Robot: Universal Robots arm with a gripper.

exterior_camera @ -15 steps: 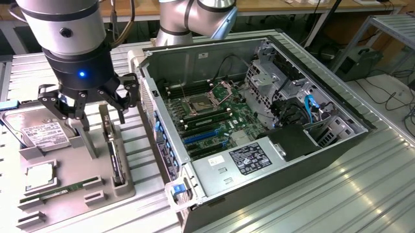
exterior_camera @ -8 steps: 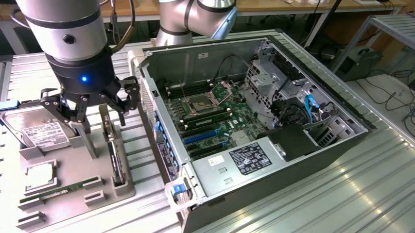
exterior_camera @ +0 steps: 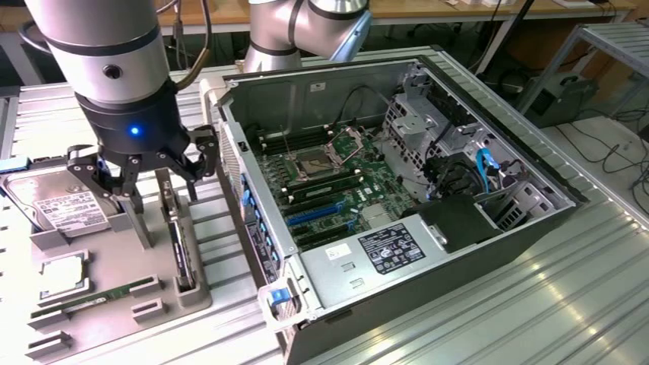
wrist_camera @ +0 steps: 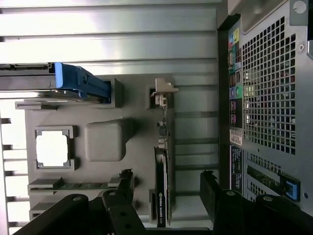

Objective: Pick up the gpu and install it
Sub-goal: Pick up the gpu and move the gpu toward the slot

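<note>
Grey holder tray (exterior_camera: 112, 258) on desk (exterior_camera: 578, 304), exterior view's left: hard drive (exterior_camera: 66, 209) at its far left. Hand (exterior_camera: 157, 194) spread, fingers (wrist_camera: 124, 186) straddling gpu (exterior_camera: 181, 247), which stands on edge in tray slot, gaps both sides. Computer case (exterior_camera: 406, 190), side uncovered, on right.
</note>
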